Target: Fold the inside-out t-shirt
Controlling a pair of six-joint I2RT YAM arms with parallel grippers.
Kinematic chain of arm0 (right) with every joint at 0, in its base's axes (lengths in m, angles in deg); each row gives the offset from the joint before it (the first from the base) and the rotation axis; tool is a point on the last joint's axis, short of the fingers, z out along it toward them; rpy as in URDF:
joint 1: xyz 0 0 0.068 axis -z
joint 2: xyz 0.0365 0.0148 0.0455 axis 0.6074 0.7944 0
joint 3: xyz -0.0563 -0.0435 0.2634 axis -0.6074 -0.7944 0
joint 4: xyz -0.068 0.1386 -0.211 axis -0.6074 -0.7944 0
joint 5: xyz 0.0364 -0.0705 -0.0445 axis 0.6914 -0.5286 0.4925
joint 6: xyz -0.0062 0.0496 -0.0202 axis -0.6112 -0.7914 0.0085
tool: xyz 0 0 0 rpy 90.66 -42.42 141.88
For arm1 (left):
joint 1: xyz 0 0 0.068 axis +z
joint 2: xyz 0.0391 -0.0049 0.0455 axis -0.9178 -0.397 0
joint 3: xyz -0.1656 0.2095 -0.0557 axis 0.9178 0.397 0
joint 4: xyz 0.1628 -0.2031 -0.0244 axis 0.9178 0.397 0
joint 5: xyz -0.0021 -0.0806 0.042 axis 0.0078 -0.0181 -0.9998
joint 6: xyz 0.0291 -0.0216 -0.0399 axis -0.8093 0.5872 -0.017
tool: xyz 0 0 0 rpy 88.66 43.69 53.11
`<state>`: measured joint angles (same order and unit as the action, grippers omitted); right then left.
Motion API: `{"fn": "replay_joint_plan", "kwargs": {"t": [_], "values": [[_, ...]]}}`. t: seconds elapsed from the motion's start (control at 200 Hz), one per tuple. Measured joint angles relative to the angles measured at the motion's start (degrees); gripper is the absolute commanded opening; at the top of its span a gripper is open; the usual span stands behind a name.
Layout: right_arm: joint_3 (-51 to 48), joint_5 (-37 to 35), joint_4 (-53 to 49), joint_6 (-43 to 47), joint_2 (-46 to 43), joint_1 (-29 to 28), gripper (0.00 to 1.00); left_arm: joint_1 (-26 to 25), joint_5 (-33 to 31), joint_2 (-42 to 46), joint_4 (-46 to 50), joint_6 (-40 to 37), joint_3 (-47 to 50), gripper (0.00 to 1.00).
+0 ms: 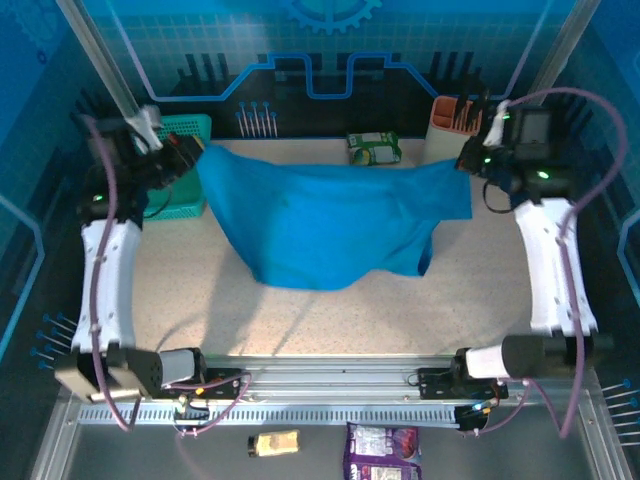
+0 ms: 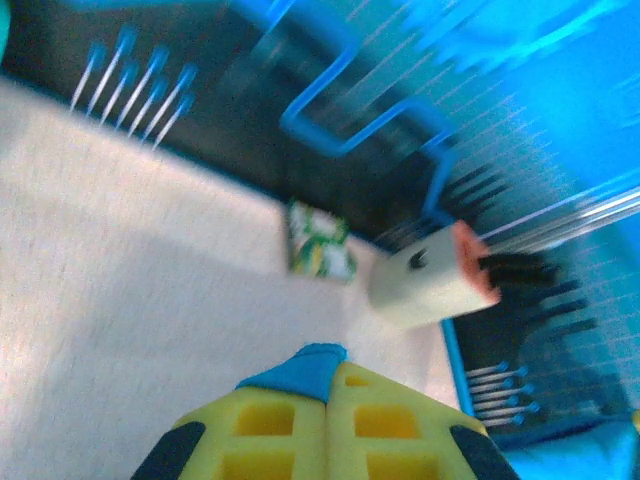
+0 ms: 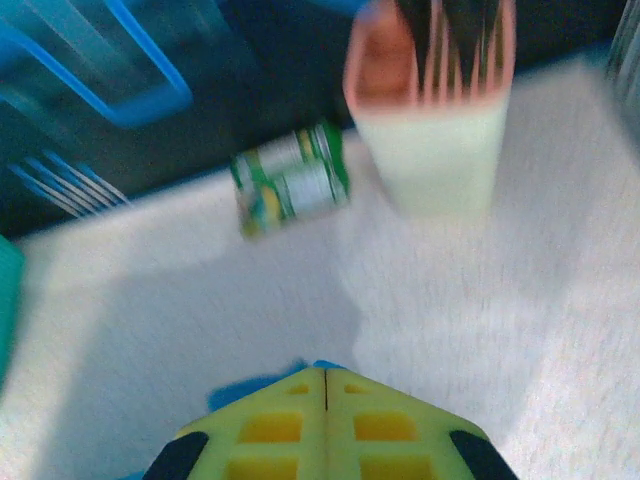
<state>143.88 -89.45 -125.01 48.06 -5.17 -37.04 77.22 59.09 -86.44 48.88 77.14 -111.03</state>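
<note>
The blue t-shirt point(image 1: 320, 220) hangs stretched across the back half of the table, held up at two corners, clear of the tabletop. My left gripper point(image 1: 190, 152) is shut on its left corner beside the teal basket; blue cloth point(image 2: 300, 372) pokes out between the yellow fingers point(image 2: 250, 425). At the right corner, near the cup, my right gripper point(image 1: 470, 160) is also shut on the cloth. A thin blue edge point(image 3: 250, 385) shows just past its closed fingertips point(image 3: 325, 372).
A teal mesh basket point(image 1: 180, 165) sits at the back left. At the back stand a green snack packet point(image 1: 374, 147) and an orange-and-white cup of utensils point(image 1: 457, 128). Two more packets point(image 1: 382, 452) lie below the rail. The speckled tabletop point(image 1: 330, 315) is bare in front of the shirt.
</note>
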Motion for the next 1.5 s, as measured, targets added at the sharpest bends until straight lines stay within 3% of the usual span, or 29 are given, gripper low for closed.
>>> {"fn": "replay_joint_plan", "kwargs": {"t": [0.06, 0.175, 0.28, 0.38, 0.51, 0.76, 1.056, 1.236, 1.496], "values": [[-6.99, 0.98, 2.12, -0.74, 4.37, 0.09, 0.00, -0.46, 0.04, -2.71, -1.03, 0.00, 7.19, 0.00], [-14.73, 2.03, 3.56, -2.19, 12.50, 0.09, 0.25, -1.14, 0.00, -6.93, -3.21, 0.87, 20.35, 0.00], [-17.99, 1.97, 4.20, -2.29, 14.21, 0.09, 0.36, -1.20, -0.13, -8.83, -5.18, 1.33, 26.16, 0.00], [-21.66, 2.01, 6.27, -2.05, 11.02, 0.09, 0.42, -1.20, -0.11, -9.22, -7.91, 1.38, 27.32, 0.00], [-28.00, 4.59, 9.55, -1.38, 7.76, 0.09, 0.42, -1.20, -0.15, -9.22, -10.86, 1.46, 27.32, 0.00], [-33.07, 9.66, 17.62, -2.27, 14.75, 0.42, 0.53, -1.20, -0.15, -9.22, -11.91, 1.49, 27.32, 0.00], [-40.30, 17.90, 30.23, -10.23, 16.68, 3.72, 0.71, -1.20, -0.15, -9.22, -11.87, 1.49, 27.32, 0.00], [-45.00, 23.21, 37.73, -15.02, 15.43, 6.58, 0.73, -1.20, -0.35, -9.22, -11.89, 1.51, 27.32, 0.00], [-49.35, 29.70, 47.47, -22.97, 15.26, 9.51, 0.64, -1.25, -0.76, -9.35, -11.82, 1.51, 27.30, 0.00]]}}
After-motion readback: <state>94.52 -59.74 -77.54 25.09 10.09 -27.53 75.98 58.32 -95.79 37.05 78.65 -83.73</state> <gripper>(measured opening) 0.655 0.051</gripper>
